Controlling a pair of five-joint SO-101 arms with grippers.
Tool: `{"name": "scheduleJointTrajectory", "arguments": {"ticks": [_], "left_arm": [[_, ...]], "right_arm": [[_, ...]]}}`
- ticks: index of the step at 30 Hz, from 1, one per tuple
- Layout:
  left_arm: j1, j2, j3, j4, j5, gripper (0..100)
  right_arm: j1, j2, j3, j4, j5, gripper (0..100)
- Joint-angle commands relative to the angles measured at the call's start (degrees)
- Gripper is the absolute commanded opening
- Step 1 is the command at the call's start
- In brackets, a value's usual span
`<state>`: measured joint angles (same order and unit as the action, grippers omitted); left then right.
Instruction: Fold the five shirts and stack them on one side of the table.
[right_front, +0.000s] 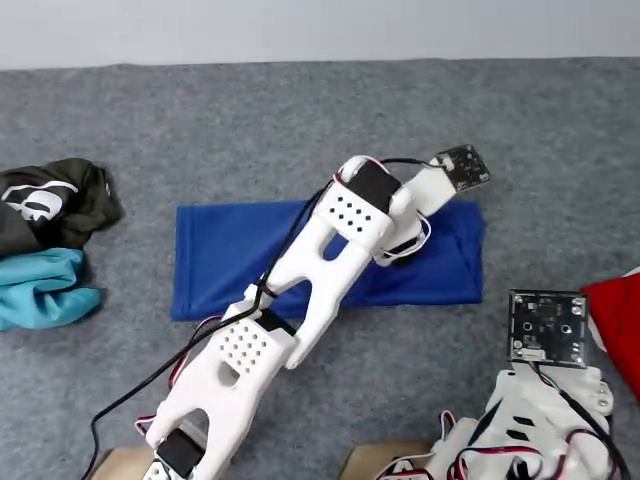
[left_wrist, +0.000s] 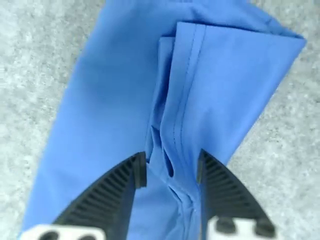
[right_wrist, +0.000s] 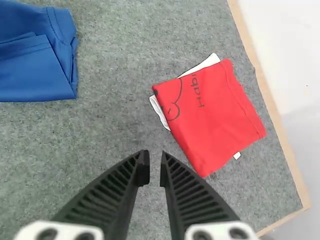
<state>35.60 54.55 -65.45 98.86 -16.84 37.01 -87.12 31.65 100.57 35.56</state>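
A blue shirt lies folded into a long band across the middle of the grey mat. My left gripper is down on its right part, open, with one finger on each side of a puckered hem ridge of the blue shirt. In the high view the left gripper is mostly hidden under its wrist. My right gripper hovers shut and empty over bare mat, between the blue shirt and a folded red shirt. That red shirt lies on a folded white one.
A crumpled dark shirt and a teal shirt lie at the left edge. The right arm sits at the front right. The mat's tan border runs just beyond the red shirt.
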Motion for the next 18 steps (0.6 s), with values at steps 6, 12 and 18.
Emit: {"name": "scheduleJointTrajectory", "arguments": {"ticks": [6,12,18], "left_arm": [[-10.1,-14.9,-2.2,1.7,6.7,17],[-24.3,-25.3,5.3,1.8,12.7,17],[-36.7,-37.8,23.6,1.8,13.1,16]], "right_arm": [[-1.2,2.2,0.1,2.1,0.2,5.1],[-7.9,12.4,-0.4,2.1,-5.8,5.1],[-19.8,20.5,-1.9,2.0,-15.8,5.1]]}}
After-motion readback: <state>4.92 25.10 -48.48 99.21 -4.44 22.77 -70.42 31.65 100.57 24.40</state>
